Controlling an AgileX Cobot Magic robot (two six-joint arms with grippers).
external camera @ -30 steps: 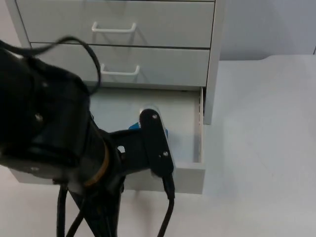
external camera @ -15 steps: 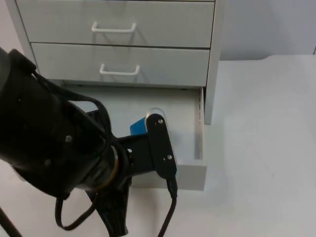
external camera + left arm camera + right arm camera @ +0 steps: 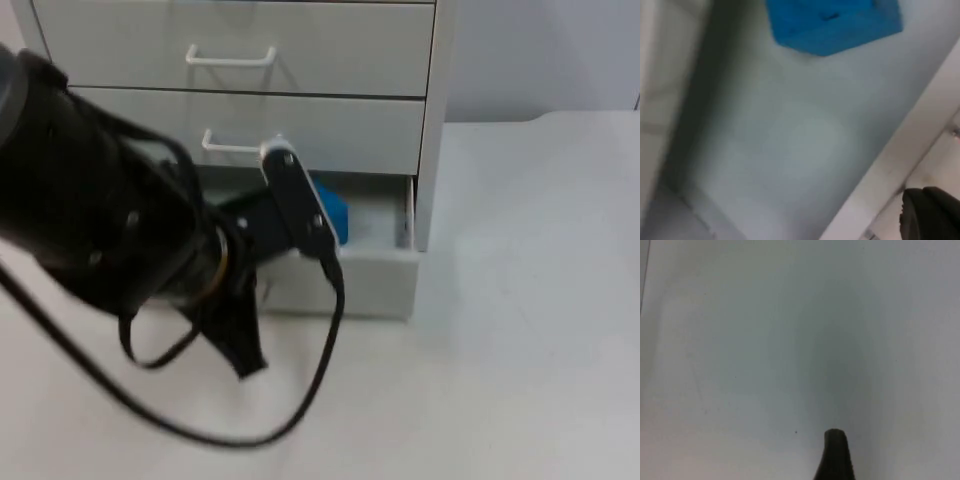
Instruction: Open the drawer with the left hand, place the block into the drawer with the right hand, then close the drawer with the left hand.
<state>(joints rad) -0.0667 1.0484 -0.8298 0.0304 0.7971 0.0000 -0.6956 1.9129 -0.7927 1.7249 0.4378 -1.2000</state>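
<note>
Blue block (image 3: pixel 331 212) lies inside the bottom drawer (image 3: pixel 385 268), which you have pushed roughly halfway shut within 1 second. Left gripper (image 3: pixel 250 300) works its front; its jaws are shut, the right's jaw state unreadable. Right gripper (image 3: pixel 836 455) waits over the table (image 3: pixel 530 300).

Lab-type test bench was indicated: bare white table top (image 3: pixel 520 300), plain grey partition wall (image 3: pixel 540 60) behind it, white drawer cabinet (image 3: pixel 300 80) set on table, black robot arm (image 3: pixel 100 220) mounted over it.
</note>
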